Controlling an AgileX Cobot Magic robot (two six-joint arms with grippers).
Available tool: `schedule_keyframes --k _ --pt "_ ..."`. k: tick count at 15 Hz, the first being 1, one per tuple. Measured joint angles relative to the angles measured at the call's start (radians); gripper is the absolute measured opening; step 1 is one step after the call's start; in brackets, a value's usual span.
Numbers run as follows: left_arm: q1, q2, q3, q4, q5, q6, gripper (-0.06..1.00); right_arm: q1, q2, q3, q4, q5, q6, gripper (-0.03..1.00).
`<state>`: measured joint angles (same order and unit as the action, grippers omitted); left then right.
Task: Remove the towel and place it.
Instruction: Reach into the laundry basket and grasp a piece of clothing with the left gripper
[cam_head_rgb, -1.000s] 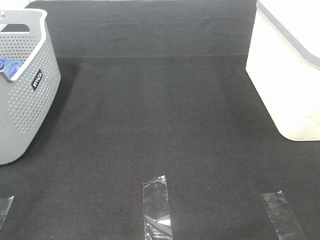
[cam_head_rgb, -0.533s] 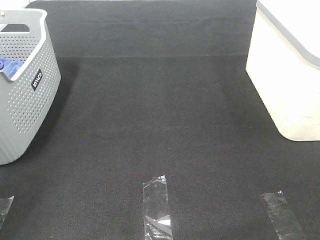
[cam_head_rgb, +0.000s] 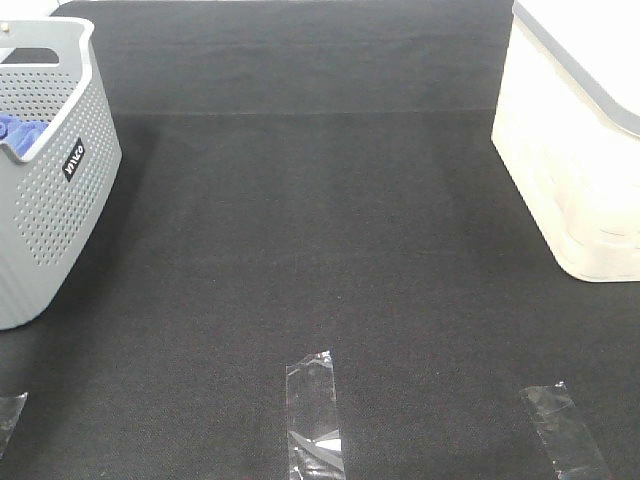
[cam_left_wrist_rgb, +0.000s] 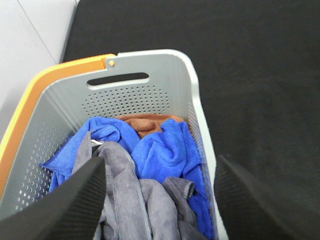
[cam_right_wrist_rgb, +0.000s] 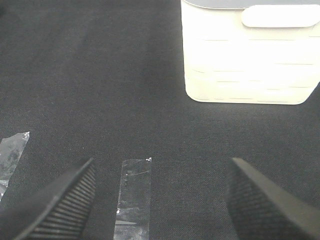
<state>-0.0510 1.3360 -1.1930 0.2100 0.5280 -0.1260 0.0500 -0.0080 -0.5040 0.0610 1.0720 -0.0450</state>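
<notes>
The grey-lavender towel (cam_left_wrist_rgb: 135, 200) lies crumpled in the grey perforated basket (cam_left_wrist_rgb: 150, 65), beside a bright blue cloth (cam_left_wrist_rgb: 160, 147) and over a brown cloth (cam_left_wrist_rgb: 147, 122). My left gripper (cam_left_wrist_rgb: 160, 200) is open above the basket, its fingers (cam_left_wrist_rgb: 75, 200) wide apart on either side of the towel and apart from it. My right gripper (cam_right_wrist_rgb: 160, 200) is open and empty above the black mat. In the high view the basket (cam_head_rgb: 50, 200) shows with only a bit of blue cloth (cam_head_rgb: 15, 130); neither gripper is in that view.
A white bin (cam_head_rgb: 580, 160) stands at the right edge of the black mat (cam_head_rgb: 320, 220); it also shows in the right wrist view (cam_right_wrist_rgb: 250, 55). Clear tape strips (cam_head_rgb: 315, 415) lie near the front edge. The grey basket has an orange rim (cam_left_wrist_rgb: 30, 100).
The high view shows nothing moved.
</notes>
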Motion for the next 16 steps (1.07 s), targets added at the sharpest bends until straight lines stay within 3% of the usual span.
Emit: schedule_keyframes --k 2,7,16 --pt "0.008 0.154 -0.153 0.038 0.109 -0.005 0.61 0.000 0.000 0.000 0.000 0.000 0.000 0.69" --pt "0.091 0.481 -0.459 0.045 0.347 -0.011 0.61 0.000 0.000 0.000 0.000 0.000 0.000 0.69" --pt "0.162 0.811 -0.753 0.099 0.488 -0.080 0.61 0.000 0.000 0.000 0.000 0.000 0.000 0.69"
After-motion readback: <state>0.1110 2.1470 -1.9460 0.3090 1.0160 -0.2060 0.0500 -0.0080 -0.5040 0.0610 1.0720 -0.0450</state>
